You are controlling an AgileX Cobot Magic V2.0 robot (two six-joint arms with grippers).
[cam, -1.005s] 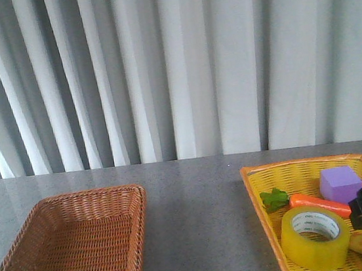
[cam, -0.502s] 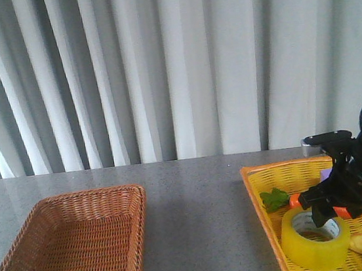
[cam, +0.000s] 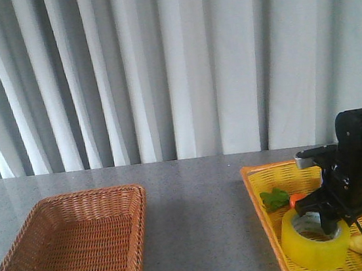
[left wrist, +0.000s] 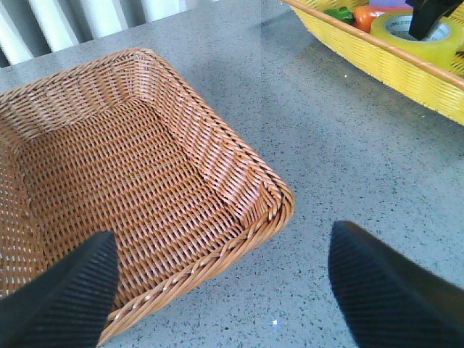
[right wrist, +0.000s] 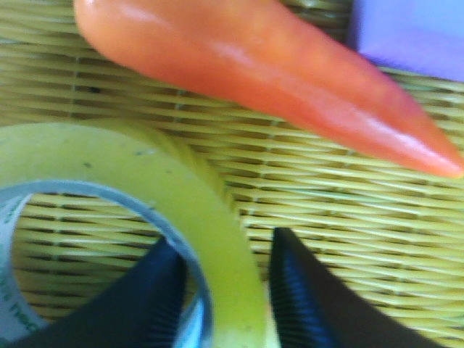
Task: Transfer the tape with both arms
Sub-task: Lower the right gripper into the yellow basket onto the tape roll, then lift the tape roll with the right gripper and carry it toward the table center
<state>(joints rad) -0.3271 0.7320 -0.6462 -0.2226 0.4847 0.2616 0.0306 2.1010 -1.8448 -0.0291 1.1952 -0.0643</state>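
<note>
Fingers (right wrist: pixel 168 293) of the right arm straddled the wall of the translucent yellow packing-tape roll (cam: pixel 315 237), one inside its white printed core, one outside; whether they were pressing it, I could not tell. Tape lay flat in the yellow wicker basket (cam: pixel 262 201), beside an orange toy carrot (right wrist: pixel 254 69) and purple block (right wrist: pixel 413 32). Left fingers (left wrist: pixel 58 293) were spread wide above the grey speckled surface (left wrist: pixel 348 159), at the corner of the brown wicker basket (left wrist: pixel 138 188).

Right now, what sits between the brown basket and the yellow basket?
Nothing: in the front view, only bare grey table lies between the brown basket and the yellow basket. The left wrist view shows the same bare stretch.
</note>
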